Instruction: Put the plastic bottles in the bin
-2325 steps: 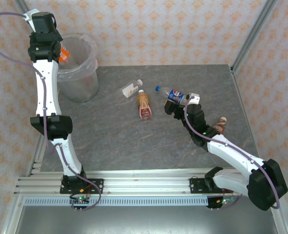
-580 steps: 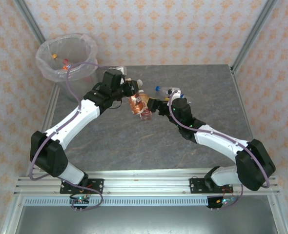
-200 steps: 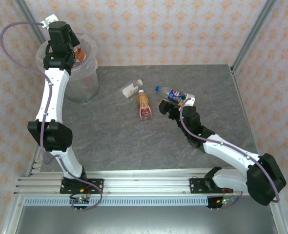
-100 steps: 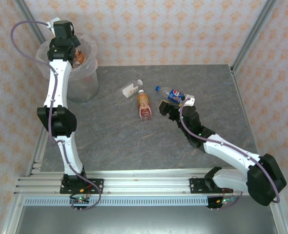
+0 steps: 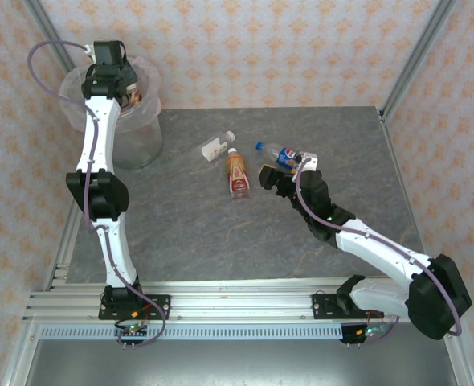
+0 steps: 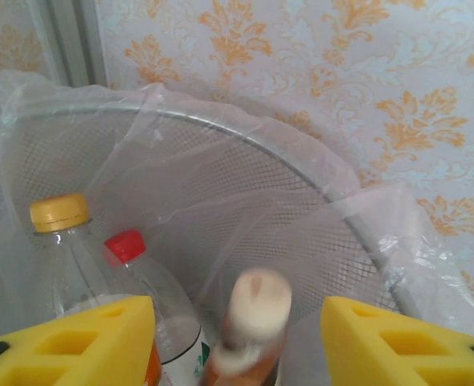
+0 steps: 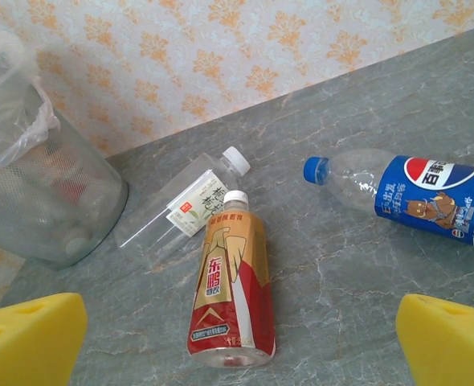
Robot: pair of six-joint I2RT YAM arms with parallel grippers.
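My left gripper (image 5: 124, 90) hangs over the bin (image 5: 132, 133), whose rim (image 6: 245, 145) is wrapped in a clear bag. Its jaws stand open. Between them a blurred brown bottle with a pale cap (image 6: 249, 322) is loose, touching neither yellow finger (image 6: 68, 342). A yellow-capped bottle (image 6: 59, 213) and a red-capped bottle (image 6: 124, 245) stand inside the bin. On the table lie a red-and-gold bottle (image 7: 230, 289), a clear white-labelled bottle (image 7: 189, 205) and a blue-labelled bottle (image 7: 414, 193). My right gripper (image 5: 285, 170) is open above the table, just near of the blue-labelled bottle (image 5: 285, 154).
The grey marbled table (image 5: 221, 233) is walled by patterned panels with metal posts (image 5: 414, 56) at the corners. The bin stands on the table's far left corner. The red-and-gold bottle (image 5: 237, 173) and the clear one (image 5: 217, 146) lie mid-table.
My left gripper has gone from shut on the brown bottle to open above the bin, and the bottle is dropping free. The right arm has barely moved.
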